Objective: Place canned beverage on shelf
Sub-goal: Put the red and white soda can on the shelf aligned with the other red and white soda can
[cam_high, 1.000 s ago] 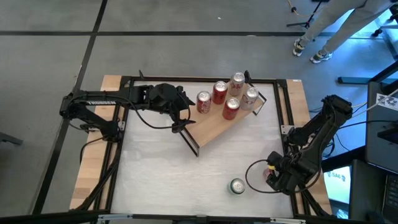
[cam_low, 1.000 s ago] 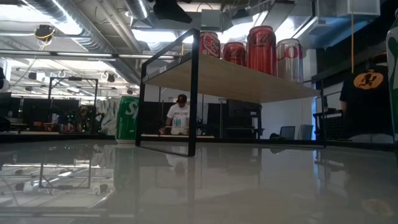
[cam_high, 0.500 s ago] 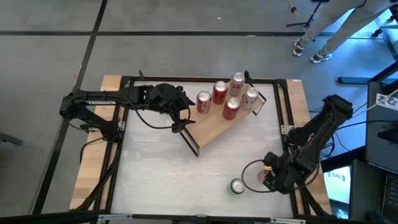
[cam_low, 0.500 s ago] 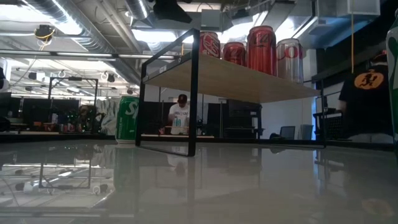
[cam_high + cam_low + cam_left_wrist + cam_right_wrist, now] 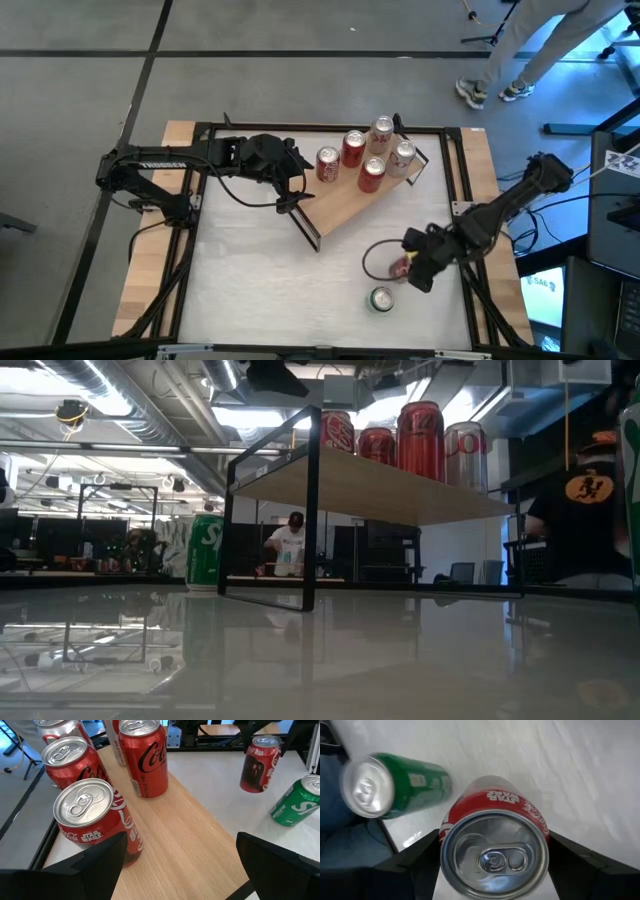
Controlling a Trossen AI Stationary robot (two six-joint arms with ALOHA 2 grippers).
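Pinching an upright red Star Wars cola can [image 5: 494, 847] above the white tabletop, right gripper [image 5: 412, 268] faces the light-wood black-framed shelf [image 5: 345, 205] toward ten o'clock, farther from it than the spread left gripper [image 5: 290, 172] waiting at the shelf's nine-o'clock end.

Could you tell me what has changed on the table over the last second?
The right gripper, jaws shut on a red can, has swung from the table's right edge in toward the shelf, carrying the can closer to the green can. The left gripper, the five cans on the shelf and the green can stayed put.
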